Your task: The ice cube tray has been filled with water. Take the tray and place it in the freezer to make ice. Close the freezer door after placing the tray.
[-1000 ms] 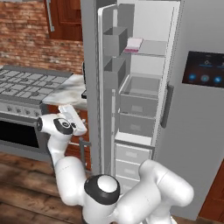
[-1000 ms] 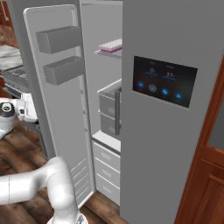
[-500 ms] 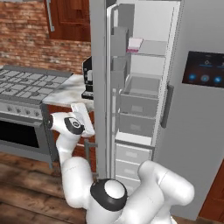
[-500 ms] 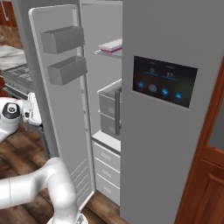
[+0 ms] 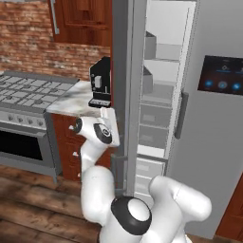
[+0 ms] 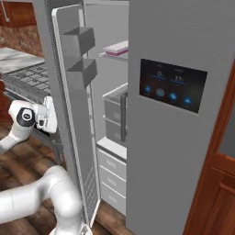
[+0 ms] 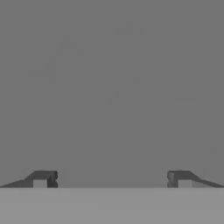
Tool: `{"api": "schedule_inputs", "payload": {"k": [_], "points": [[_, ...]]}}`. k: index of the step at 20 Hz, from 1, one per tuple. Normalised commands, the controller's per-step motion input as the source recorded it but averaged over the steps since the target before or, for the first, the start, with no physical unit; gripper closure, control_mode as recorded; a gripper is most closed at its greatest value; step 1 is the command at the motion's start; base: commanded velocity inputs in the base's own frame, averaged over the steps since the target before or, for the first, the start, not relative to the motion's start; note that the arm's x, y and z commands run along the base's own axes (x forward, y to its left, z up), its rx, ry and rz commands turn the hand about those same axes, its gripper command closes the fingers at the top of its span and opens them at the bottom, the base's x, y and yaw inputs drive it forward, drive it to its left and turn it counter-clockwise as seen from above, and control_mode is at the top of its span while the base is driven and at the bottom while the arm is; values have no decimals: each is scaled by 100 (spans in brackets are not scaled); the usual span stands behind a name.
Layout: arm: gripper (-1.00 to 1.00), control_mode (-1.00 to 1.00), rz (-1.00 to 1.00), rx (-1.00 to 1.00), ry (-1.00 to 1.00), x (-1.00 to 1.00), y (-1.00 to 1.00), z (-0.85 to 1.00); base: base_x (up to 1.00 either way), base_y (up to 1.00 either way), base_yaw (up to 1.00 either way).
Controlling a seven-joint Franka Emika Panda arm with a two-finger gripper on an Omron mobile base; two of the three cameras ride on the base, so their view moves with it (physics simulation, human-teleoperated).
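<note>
With the ice cube tray (image 6: 115, 47) already on a freezer (image 6: 110, 96) shelf, step in hand = closing. Tool (image 7: 112, 179) spread wide, empty, pressed vs outer face of freezer door (image 6: 73, 133), part-open. Next: push door fully shut.

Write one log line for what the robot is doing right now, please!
phase: closing freezer door | pincer: open, empty, against door's outer face | ice cube tray: on freezer shelf | door: partly open
</note>
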Motion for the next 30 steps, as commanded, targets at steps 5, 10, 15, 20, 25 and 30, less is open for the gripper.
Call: {"api": "schedule_inputs", "payload": {"k": [5, 10, 15, 20, 25, 30], "points": [[-100, -100, -3, 19, -26, 2, -85, 0, 0, 0, 0], [-100, -100, -3, 17, -32, 4, -80, 0, 0, 0, 0], [-100, -100, -1, 17, -29, 33, -72, 0, 0, 0, 0], [-100, -100, 0, 20, -22, 31, -73, 0, 0, 0, 0], [-100, -100, 0, 20, -14, 22, -52, 7, 0, 0, 0], [-100, -100, 0, 20, -12, 35, -46, 17, 0, 0, 0]]}}
